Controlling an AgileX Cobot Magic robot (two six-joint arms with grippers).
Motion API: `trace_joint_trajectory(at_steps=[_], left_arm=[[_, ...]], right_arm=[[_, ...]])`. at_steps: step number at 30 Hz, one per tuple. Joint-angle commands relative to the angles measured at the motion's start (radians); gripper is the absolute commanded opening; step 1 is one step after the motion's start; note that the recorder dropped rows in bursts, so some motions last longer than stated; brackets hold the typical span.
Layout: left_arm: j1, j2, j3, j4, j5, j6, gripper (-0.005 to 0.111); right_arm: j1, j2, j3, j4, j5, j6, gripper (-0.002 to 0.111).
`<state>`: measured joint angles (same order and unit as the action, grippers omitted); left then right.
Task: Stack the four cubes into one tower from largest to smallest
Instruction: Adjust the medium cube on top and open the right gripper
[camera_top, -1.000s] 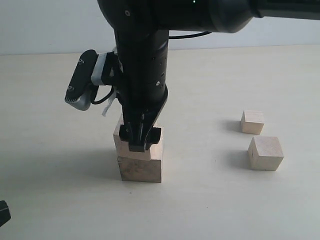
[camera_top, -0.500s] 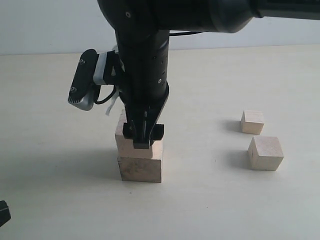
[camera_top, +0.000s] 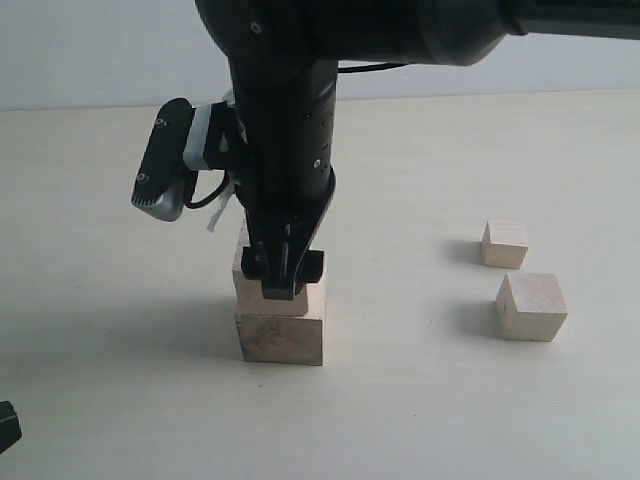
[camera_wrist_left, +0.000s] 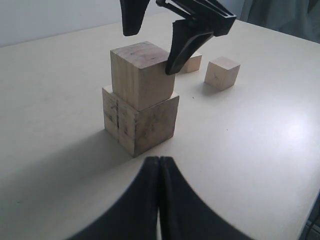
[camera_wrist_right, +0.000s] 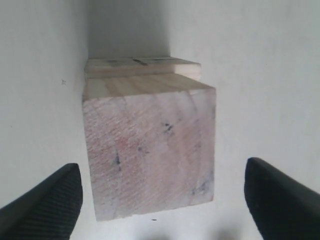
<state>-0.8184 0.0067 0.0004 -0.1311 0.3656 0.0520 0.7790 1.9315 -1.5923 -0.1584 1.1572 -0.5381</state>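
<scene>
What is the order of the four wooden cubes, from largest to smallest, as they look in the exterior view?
1. Bottom cube of the tower.
2. Cube on top of it, partly hidden by the right gripper.
3. Nearer loose cube.
4. Farther loose cube; it lies farther back, which may make it look slightly smaller.

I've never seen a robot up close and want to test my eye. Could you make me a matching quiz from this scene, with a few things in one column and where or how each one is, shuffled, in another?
Things
1. largest pale wooden cube
2. second-largest pale wooden cube
3. smallest pale wooden cube
4. black left gripper

States
A. shut, holding nothing
B. loose on the table, apart from the stack
C. on the table, bearing another cube
D. atop another cube, between the fingers of the open right gripper

Pairs: 1-C, 2-D, 3-B, 4-A
</scene>
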Motion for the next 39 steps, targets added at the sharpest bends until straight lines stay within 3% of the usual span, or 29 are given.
trace_joint_trajectory(at_steps=[1,24,36,39], left_arm=[[0.002,-0.007,0.000,-0.004,-0.009,-0.001,0.000],[0.002,-0.007,0.000,-0.004,-0.009,0.001,0.000],[0.002,-0.007,0.000,-0.004,-0.009,-0.001,0.000],[0.002,-0.007,0.000,-0.004,-0.009,0.001,0.000]], right_arm=[[0.001,-0.010,0.000,0.025,0.007,0.009,0.082],[0.001,-0.010,0.000,0.112,0.046,0.053,0.082],[0.001,-0.043,0.000,0.052,0.034,0.053,0.082],[0.001,-0.140,0.000,-0.047,0.016,0.091,0.082]])
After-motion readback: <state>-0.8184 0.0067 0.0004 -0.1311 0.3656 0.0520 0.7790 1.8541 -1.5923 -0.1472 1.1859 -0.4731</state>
